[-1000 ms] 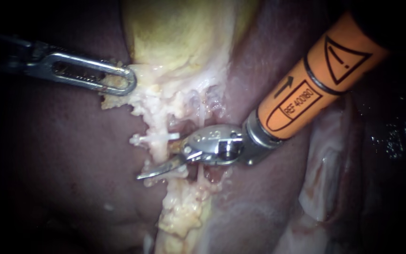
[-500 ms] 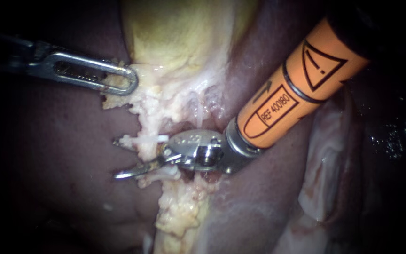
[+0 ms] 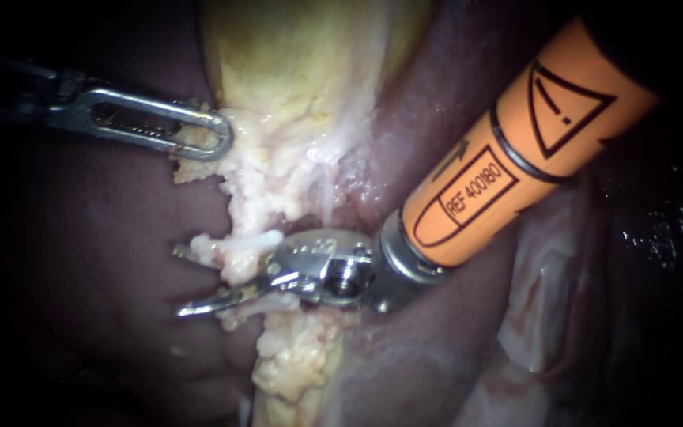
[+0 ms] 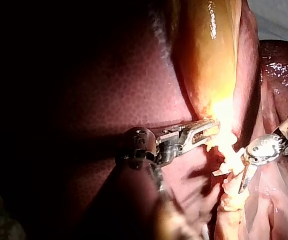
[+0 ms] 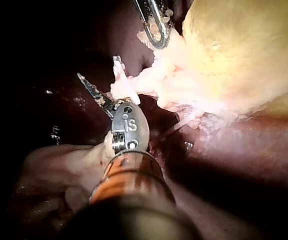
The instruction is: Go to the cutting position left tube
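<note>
Tube (image 3: 240, 247): pale strand in the fatty tissue just below the gallbladder (image 3: 294, 63), lying across the gap between the right instrument's blades; to its right runs a thinner strand.
Right instrument (image 3: 179, 281): comes in from the upper right on an orange shaft. Its two thin blades stand apart, one on each side of the tube, with their tips over the liver (image 3: 81, 277) beyond it. Whether both blades touch the tube cannot be told.
Left instrument (image 3: 223, 142): comes in from the left, well above the blades. Its slotted jaws are closed on the pale fringe at the gallbladder's lower edge.
</note>
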Robot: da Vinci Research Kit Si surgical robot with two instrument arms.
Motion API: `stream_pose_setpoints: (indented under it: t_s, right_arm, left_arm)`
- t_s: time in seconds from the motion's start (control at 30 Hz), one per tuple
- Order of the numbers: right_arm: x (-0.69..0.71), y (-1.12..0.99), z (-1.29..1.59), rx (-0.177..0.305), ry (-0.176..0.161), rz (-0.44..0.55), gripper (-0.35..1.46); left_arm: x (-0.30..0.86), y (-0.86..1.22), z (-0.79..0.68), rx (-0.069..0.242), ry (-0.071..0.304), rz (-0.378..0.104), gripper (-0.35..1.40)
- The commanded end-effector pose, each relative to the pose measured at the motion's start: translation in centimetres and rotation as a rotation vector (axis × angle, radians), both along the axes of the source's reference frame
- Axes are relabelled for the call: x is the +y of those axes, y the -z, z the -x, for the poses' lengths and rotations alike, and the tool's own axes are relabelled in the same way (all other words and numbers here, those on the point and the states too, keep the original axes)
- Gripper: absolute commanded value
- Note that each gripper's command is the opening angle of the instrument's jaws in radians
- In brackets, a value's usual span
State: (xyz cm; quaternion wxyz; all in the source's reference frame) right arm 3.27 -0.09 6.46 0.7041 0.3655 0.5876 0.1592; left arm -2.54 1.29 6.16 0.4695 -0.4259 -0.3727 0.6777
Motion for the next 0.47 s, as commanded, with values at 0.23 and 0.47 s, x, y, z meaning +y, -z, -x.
stream_pose_setpoints:
  t_s: [0.23, 0.47]
  right_arm:
    - [0.00, -0.01, 0.00, -0.001, 0.003, -0.005, 1.40]
    - [0.00, -0.05, 0.01, -0.004, 0.002, -0.009, 1.40]
  left_arm:
    - [0.00, -0.01, 0.01, 0.000, 0.000, 0.001, -0.35]
    - [0.00, -0.02, 0.02, 0.000, 0.000, 0.001, -0.35]
